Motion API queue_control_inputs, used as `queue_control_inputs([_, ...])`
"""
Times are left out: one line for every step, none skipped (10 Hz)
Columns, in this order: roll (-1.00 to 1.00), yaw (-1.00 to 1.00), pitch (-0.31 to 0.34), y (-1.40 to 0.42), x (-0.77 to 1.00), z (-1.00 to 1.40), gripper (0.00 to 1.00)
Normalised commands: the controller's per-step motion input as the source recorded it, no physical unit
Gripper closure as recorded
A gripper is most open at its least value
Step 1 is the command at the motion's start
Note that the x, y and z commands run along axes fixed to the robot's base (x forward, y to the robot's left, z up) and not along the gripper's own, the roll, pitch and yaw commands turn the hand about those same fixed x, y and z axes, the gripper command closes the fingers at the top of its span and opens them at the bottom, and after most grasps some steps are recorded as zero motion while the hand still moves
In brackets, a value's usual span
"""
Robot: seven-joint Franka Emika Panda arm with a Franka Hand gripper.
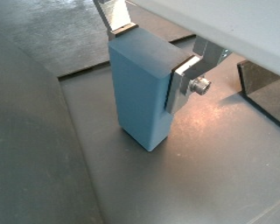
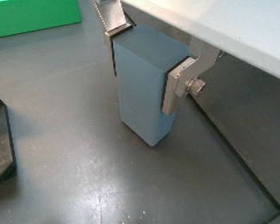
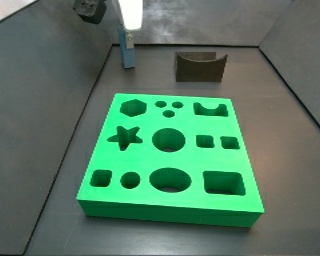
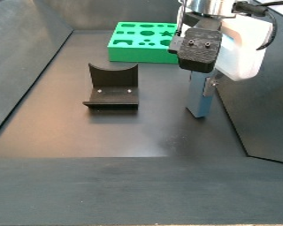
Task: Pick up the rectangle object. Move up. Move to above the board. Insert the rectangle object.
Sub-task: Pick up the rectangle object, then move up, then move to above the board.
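The rectangle object [image 1: 140, 92] is a tall light steel-blue block standing upright, its lower end at the dark floor; it shows in both wrist views [image 2: 143, 87] and both side views [image 3: 127, 55] [image 4: 200, 95]. My gripper [image 1: 152, 52] is shut on its upper end, one silver finger on each of two opposite faces, also seen in the wrist view [image 2: 146, 54] and side views [image 3: 127, 38] [image 4: 198, 75]. The board [image 3: 143, 150] is a bright-green slab with many shaped holes, lying apart from the block [image 4: 120, 42]; a corner shows in a wrist view [image 2: 31, 17].
A dark brown block with a curved notch [image 3: 200, 66] stands on the floor apart from block and board in a side view [image 4: 110, 86]. Grey walls enclose the floor on the sides [image 3: 43, 90] [image 4: 268, 124].
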Motion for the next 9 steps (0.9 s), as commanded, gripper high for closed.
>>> queue_control_inputs([0.00,0.00,0.000,0.00,0.00,0.00,1.00])
queue_control_inputs([0.00,0.00,0.000,0.00,0.00,0.83,1.00])
queue_control_inputs([-0.01,0.00,0.042,-0.02,-0.06,0.83,1.00])
queue_control_inputs([-0.01,-0.01,0.063,-0.02,-0.08,0.74,1.00])
queue_control_inputs([0.01,-0.02,0.068,-0.01,-0.06,0.59,1.00])
queue_control_inputs([0.03,-0.02,0.065,0.00,-0.05,0.45,1.00])
queue_control_inputs([0.05,-0.02,0.057,0.01,-0.04,0.26,1.00])
queue_control_inputs([0.00,0.03,0.210,0.12,-0.08,1.00,1.00])
queue_control_inputs([0.01,0.03,0.201,0.12,-0.07,1.00,1.00])
